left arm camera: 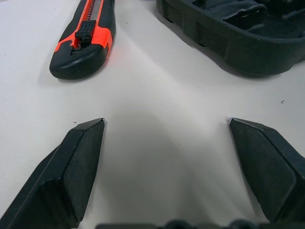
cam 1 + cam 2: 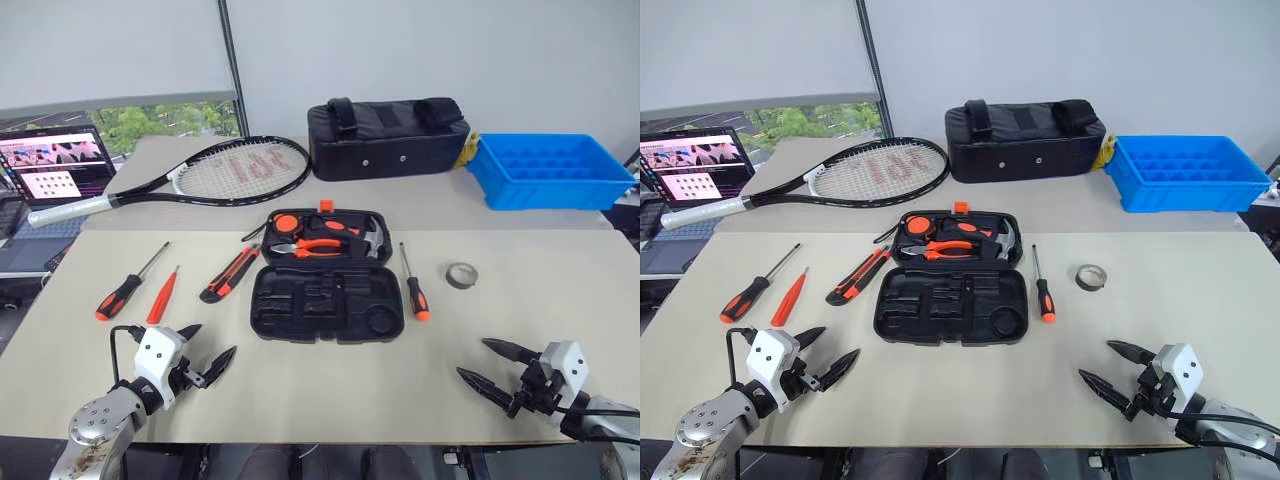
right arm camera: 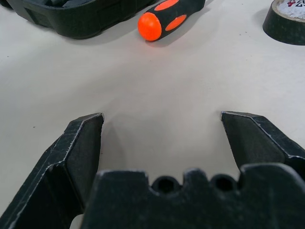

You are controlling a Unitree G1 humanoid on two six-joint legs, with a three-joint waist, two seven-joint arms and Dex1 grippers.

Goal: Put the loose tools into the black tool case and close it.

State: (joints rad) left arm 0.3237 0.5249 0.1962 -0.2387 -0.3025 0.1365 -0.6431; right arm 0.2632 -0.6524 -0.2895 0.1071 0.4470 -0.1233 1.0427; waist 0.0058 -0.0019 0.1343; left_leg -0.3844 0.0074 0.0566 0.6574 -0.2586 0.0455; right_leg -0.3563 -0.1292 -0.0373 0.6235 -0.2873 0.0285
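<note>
Both the left gripper (image 2: 205, 352) and right gripper (image 2: 492, 366) hang spread and empty, and the thin screwdriver (image 2: 414, 282) at the black tool case's (image 2: 327, 303) three o'clock would probably roll from a careless pinch.

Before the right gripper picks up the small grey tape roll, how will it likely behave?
The tape roll lies flat on its side on the table, so it probably stays put if nudged. It looks small and light. If tipped onto its round edge, it could roll away.
</note>
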